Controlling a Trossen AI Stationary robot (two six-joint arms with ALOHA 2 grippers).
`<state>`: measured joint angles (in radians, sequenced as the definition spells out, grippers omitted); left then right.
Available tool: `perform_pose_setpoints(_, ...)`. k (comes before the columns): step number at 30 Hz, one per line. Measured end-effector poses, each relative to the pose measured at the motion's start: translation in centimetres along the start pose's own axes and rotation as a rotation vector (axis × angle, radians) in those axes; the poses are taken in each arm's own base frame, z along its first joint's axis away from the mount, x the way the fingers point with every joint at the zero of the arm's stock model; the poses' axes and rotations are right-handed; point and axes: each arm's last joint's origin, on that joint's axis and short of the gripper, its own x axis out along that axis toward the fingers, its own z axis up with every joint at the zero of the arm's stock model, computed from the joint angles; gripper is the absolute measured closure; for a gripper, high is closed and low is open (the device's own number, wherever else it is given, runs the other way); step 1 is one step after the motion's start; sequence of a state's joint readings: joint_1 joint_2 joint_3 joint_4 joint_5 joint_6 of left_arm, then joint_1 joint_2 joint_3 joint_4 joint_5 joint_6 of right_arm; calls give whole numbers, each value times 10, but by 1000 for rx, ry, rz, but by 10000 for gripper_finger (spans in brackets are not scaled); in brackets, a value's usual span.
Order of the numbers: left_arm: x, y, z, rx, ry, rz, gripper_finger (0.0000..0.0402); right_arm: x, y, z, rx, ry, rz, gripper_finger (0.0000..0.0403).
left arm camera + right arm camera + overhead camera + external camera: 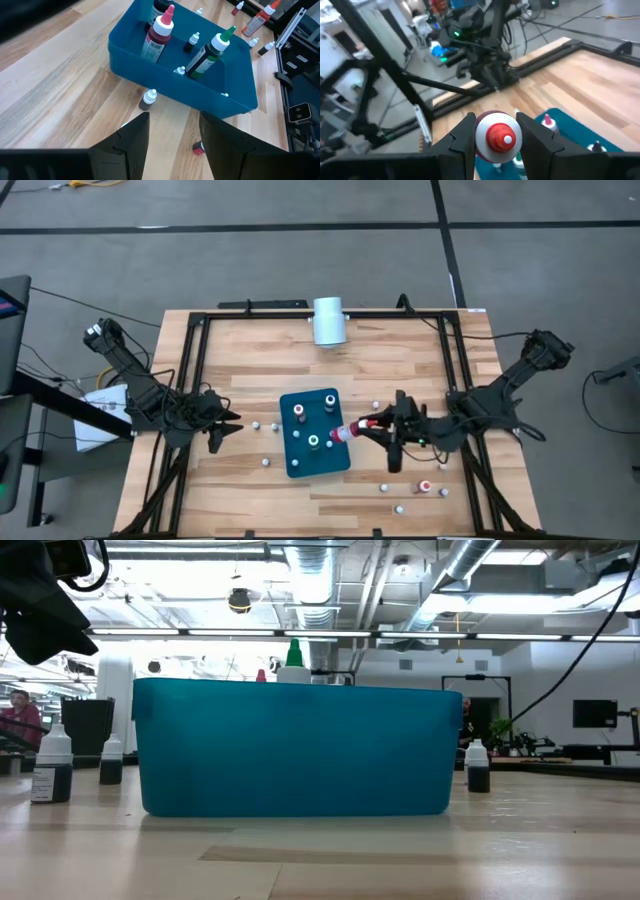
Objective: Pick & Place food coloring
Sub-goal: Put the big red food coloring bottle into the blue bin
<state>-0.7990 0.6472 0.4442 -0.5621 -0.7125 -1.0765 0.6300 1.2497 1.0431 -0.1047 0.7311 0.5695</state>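
A teal tray (313, 432) stands mid-table and holds a red-topped bottle (160, 32), a green-topped bottle (207, 52) and small food coloring bottles. More tiny bottles stand loose on the wood around it, such as one (148, 98) by the tray's wall. My right gripper (362, 427) is at the tray's right edge, shut on a red-capped food coloring bottle (499, 137). My left gripper (172, 145) hangs open left of the tray, above the table, with nothing between its fingers. My right gripper pinches the red-capped bottle between its two fingers, on the two sides of its white shoulder (481, 135) just behind the cap. The fingers come about level from the table's right side. The bottle is lifted clear at the tray's right edge, with its cap turned back toward the wrist.
A large white cylinder (328, 320) lies at the table's far edge. Several tiny bottles and one larger red-topped (425, 485) bottle stand on the near right. Black frame rails (455, 370) run along the table's sides. Bare wood lies between the tray and the cylinder.
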Motion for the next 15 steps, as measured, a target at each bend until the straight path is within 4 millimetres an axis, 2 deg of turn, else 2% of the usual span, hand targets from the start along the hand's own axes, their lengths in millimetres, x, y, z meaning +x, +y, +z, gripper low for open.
perform_pose_setpoints(11,0,0,0,0,0,1,236,39,-9,-2,-33,-33,-60,296)
perform_pose_setpoints(15,0,0,0,0,0,0,236,51,-6,7,-84,-44,-77,296)
